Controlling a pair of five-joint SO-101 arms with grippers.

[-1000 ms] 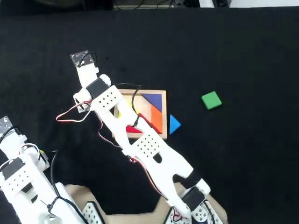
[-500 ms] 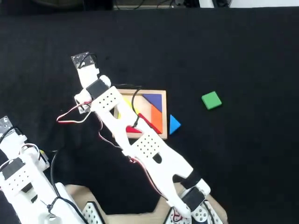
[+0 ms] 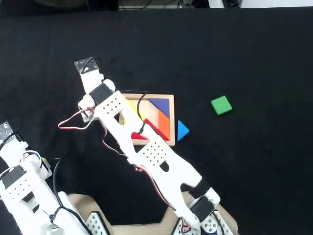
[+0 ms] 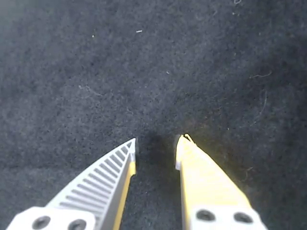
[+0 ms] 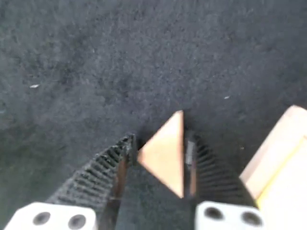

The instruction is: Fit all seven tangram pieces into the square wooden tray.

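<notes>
So the black table point(image 3: 254, 54) has loads of open room on every side. The right arm point(image 3: 146, 147) stretches across the wooden tray point(image 3: 146, 96), and the right gripper point(image 5: 160, 140) sits just past the tray's corner, open around a tan triangle point(image 5: 165, 158). The tray holds yellow, orange, red and blue pieces. A blue triangle point(image 3: 182, 129) sits just beside its edge, and a green square point(image 3: 221, 105) is well apart. The left gripper point(image 4: 156, 146) is at the table's near edge, slightly parted and gripping nothing.
</notes>
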